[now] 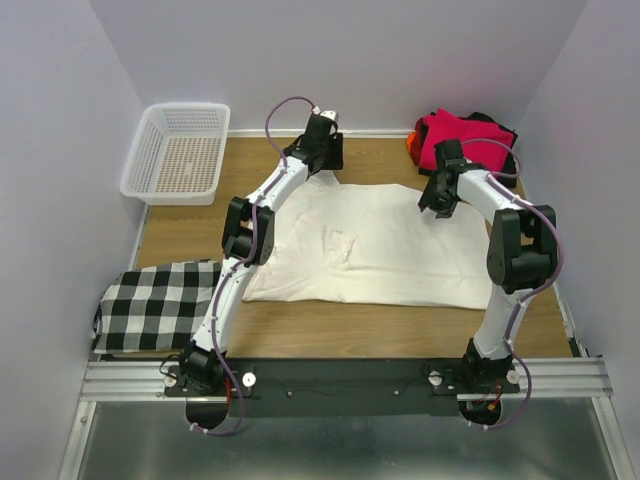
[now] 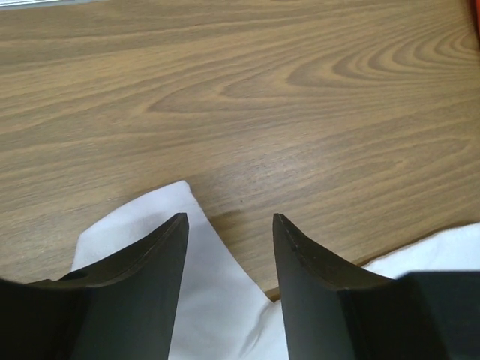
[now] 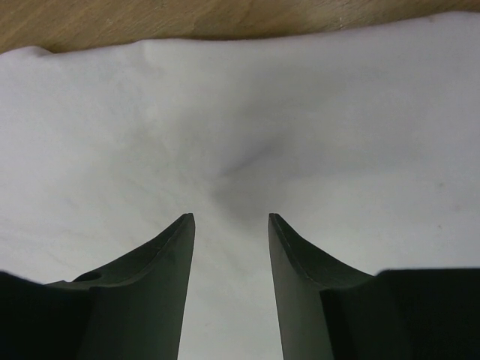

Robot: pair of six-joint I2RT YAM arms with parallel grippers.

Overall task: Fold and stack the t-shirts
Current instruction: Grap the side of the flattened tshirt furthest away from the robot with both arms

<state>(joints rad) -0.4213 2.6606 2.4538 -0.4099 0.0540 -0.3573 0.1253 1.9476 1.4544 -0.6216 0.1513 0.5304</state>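
The metal rail (image 1: 340, 375) carrying both arm bases lies nearest in the top view. Just beyond it, at the left edge of the wooden surface (image 1: 180, 240), sits a folded black-and-white checked cloth (image 1: 160, 305). The cream t-shirt (image 1: 390, 250) is spread flat mid-surface, its long axis running left to right, with a small crumple near its middle; which end holds the collar cannot be told. The left tool (image 1: 320, 152) hangs at its far left corner and the right tool (image 1: 438, 195) over its far right part. A white mesh basket (image 1: 180, 150) stands at the far left. At the far right lies a magenta-red shirt (image 1: 460, 135) on a black shirt (image 1: 506, 135), with an orange shirt (image 1: 412, 140) at its left edge.

In the left wrist view, the left tool's fingers (image 2: 150, 262) are spread with nothing between them, above a cream corner and bare wood.

In the right wrist view, the right tool's fingers (image 3: 150, 262) are also spread and empty, above cream fabric that puckers just ahead of them.
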